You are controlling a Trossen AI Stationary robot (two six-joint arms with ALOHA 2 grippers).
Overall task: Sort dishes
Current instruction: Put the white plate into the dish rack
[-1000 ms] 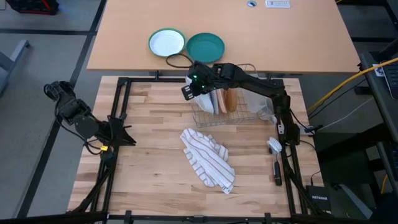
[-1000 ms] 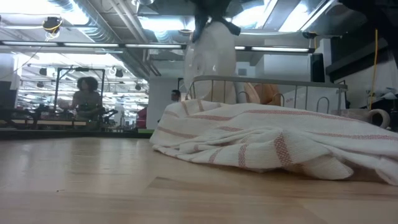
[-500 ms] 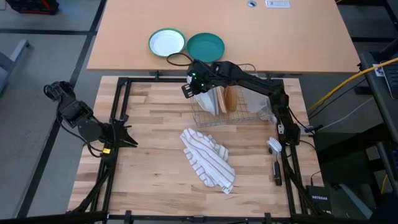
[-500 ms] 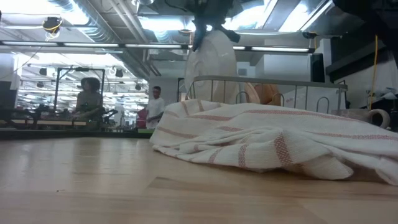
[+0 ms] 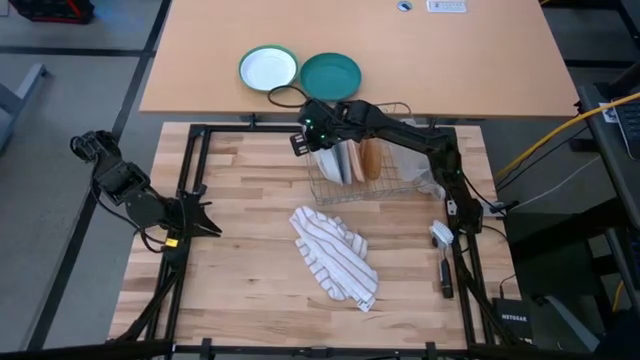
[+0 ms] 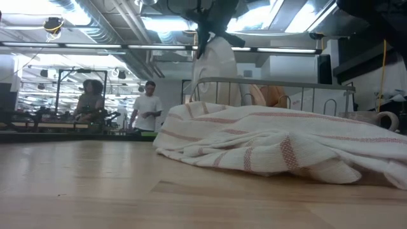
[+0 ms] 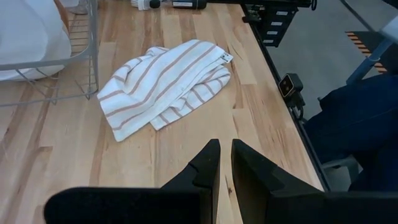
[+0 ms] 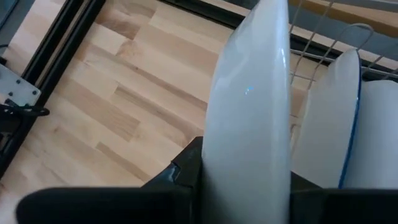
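Up above the wire rack [image 5: 360, 175], the right gripper [image 5: 312, 137] holds the white plate [image 8: 249, 124] on its edge. Beside the desk's [image 5: 250, 250] left edge, the left gripper [image 7: 224, 163] is almost closed, holding nothing.

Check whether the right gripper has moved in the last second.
Yes. The right gripper, shut on the white plate, has come down slightly, toward the rack.
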